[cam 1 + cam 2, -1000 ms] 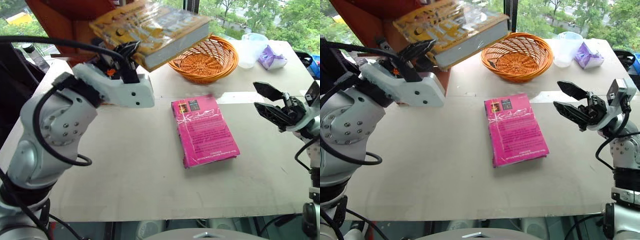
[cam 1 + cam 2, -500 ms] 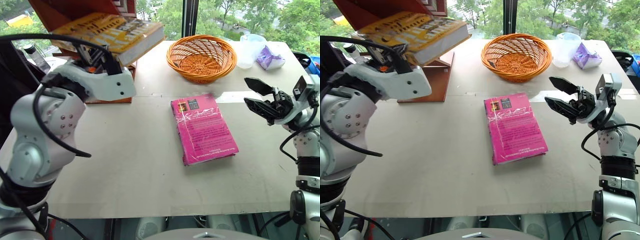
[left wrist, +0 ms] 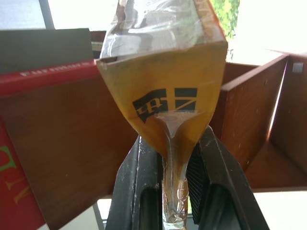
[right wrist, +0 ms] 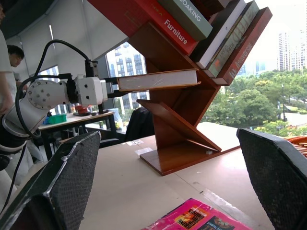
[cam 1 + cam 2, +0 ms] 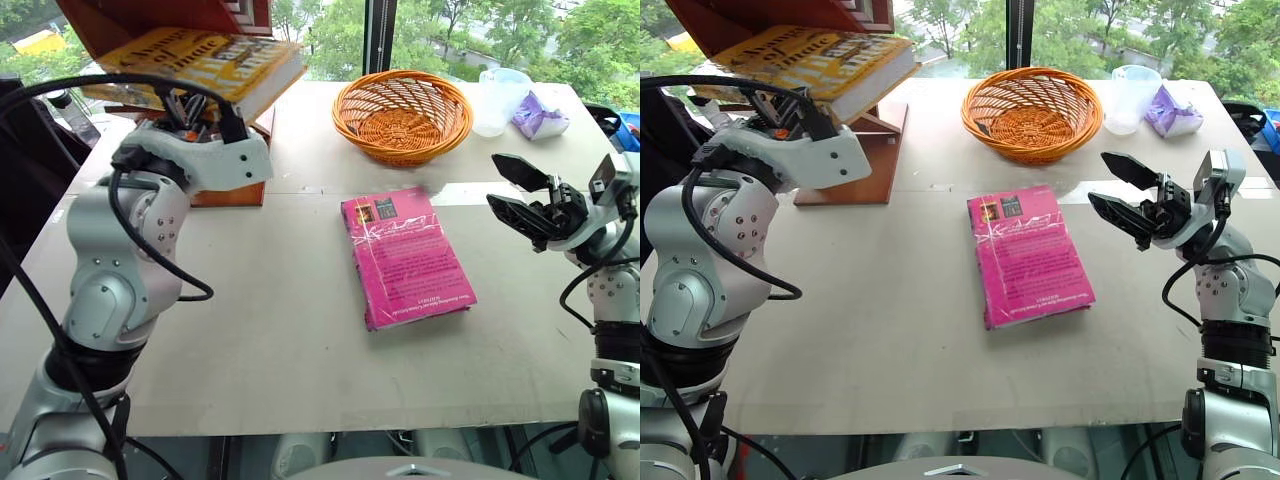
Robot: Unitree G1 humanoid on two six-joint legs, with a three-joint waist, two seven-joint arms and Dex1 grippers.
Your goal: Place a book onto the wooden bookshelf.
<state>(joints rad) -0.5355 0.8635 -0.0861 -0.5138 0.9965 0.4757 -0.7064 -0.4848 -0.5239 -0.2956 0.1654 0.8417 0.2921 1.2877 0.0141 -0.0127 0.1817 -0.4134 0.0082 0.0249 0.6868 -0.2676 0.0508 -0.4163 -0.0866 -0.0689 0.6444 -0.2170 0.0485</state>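
While the left gripper [image 5: 205, 108] stays clenched on the book [image 5: 195, 66], it has carried it from above the counter [image 5: 300, 370] to the wooden bookshelf [image 5: 855, 160], apparently not yet resting there. The right gripper [image 5: 1123, 197] hangs released.
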